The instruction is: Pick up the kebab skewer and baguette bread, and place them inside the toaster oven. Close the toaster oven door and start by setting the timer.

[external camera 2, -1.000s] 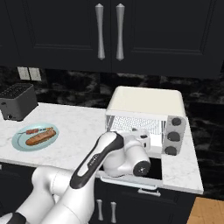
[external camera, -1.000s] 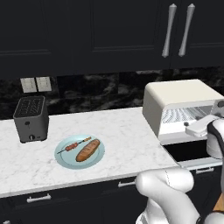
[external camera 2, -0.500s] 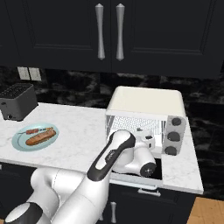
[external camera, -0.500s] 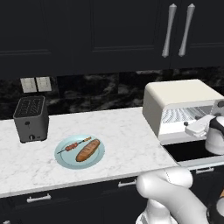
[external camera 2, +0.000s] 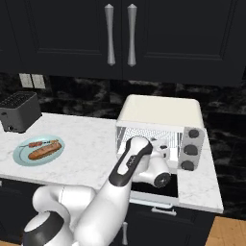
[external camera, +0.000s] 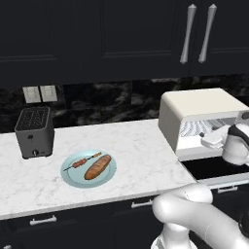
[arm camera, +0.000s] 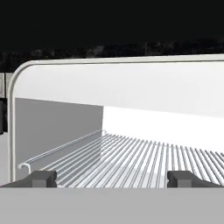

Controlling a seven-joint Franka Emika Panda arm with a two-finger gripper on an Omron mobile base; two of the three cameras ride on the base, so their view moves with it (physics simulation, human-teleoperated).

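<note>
Black cabinets and a dark stone backsplash frame a white marble counter point(external camera: 141, 146). Out at the right end, the gripper point(arm camera: 111, 178) sits with its jaws spread wide and nothing between them, right at the mouth of the toaster oven point(external camera 2: 161, 115), looking in along the bare wire rack point(arm camera: 140, 159). From the right base view the white arm point(external camera 2: 129, 163) reaches across the front of the oven, above the toaster oven door point(external camera 2: 153, 187), which hangs folded down over the counter edge. Three grey knobs point(external camera 2: 191, 149) run down the oven's right side. Well off to the left, a pale blue plate point(external camera: 73, 177) holds the kebab skewer point(external camera: 82, 161) and, just beside it, the baguette bread point(external camera: 97, 167). Farther left stands a small dark slot toaster point(external camera: 34, 132).
</note>
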